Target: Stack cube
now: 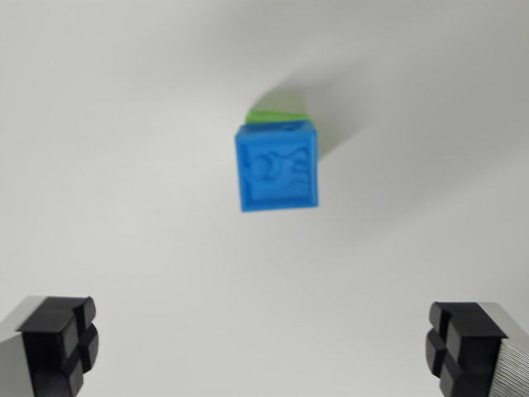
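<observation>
A blue cube [278,167] with a raised pattern on its top face sits on a green cube [277,114], of which only a sliver shows at the far edge and right side. Both stand on a white surface in the middle of the wrist view. My gripper [264,347] is open and well above them, its two black fingertips at the bottom left [58,343] and bottom right [463,343] corners. Nothing lies between the fingers.
The white table surface [124,207] fills the view around the stack. A soft shadow falls from the cubes toward the upper right.
</observation>
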